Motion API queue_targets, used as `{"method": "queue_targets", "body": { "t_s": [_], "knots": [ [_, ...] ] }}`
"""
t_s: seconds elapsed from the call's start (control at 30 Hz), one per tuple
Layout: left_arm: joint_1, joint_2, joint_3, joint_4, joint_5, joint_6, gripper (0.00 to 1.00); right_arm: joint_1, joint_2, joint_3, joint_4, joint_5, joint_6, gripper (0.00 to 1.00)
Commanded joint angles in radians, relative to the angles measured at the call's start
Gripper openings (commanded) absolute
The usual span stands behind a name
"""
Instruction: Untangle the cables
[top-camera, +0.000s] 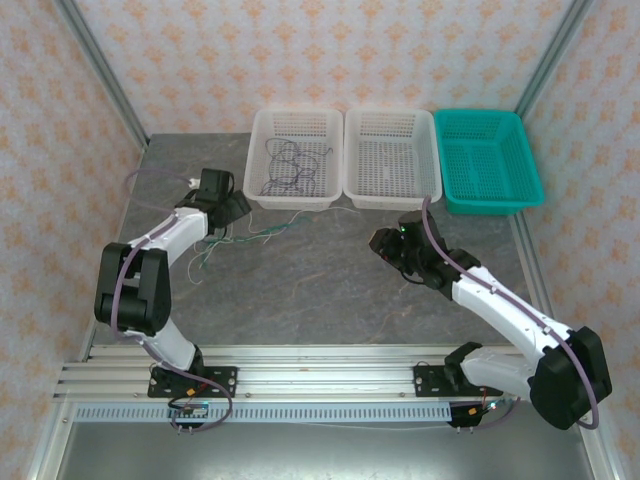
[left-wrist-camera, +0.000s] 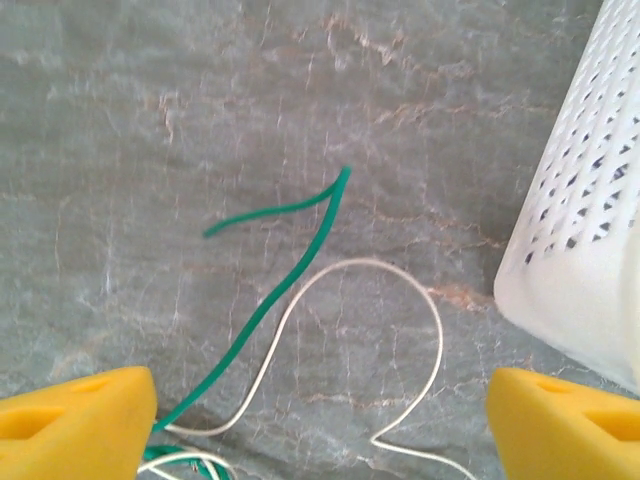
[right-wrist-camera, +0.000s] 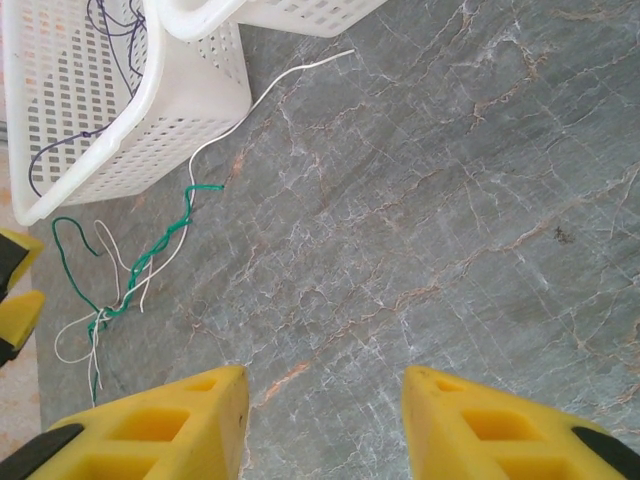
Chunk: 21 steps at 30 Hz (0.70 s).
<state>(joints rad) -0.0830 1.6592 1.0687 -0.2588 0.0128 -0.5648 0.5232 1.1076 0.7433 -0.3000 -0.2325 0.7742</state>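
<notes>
Left jaws stand wide, the green cable (left-wrist-camera: 300, 262) and white cable (left-wrist-camera: 365, 262) lying between them on the desk (left-wrist-camera: 150, 100); right jaws half-spread, empty.

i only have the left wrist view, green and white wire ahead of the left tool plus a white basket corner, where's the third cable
observer: the dark purplish cable lies in loops inside the left white basket.
operator: do green and white cross anywhere outside my frame
observer: yes, the green cable and the white cable twist together on the table in front of that basket, and the white one's free end runs on toward the middle white basket.
operator: where's the other arm
observer: the right tool is open with nothing between its fingers, over bare table and apart from the cables.
</notes>
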Motion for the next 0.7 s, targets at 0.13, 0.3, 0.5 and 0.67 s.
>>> {"method": "queue_targets", "body": {
  "t_s": [0.13, 0.3, 0.5, 0.67],
  "knots": [
    [0.019, 0.159, 0.123, -0.08, -0.051, 0.025, 0.75, 0.001, -0.041, -0.004, -0.051, 0.004, -0.001, 0.45],
    [0.035, 0.22, 0.154, -0.113, -0.052, 0.025, 0.57, 0.001, -0.06, -0.005, -0.059, 0.008, -0.001, 0.46],
    [0.04, 0.161, 0.086, -0.089, -0.053, 0.019, 0.11, 0.002, -0.049, -0.003, -0.04, 0.009, 0.01, 0.46],
    [0.042, -0.007, 0.0, -0.088, 0.04, -0.009, 0.0, 0.001, -0.028, 0.023, -0.037, 0.007, 0.022, 0.47]
  ]
}}
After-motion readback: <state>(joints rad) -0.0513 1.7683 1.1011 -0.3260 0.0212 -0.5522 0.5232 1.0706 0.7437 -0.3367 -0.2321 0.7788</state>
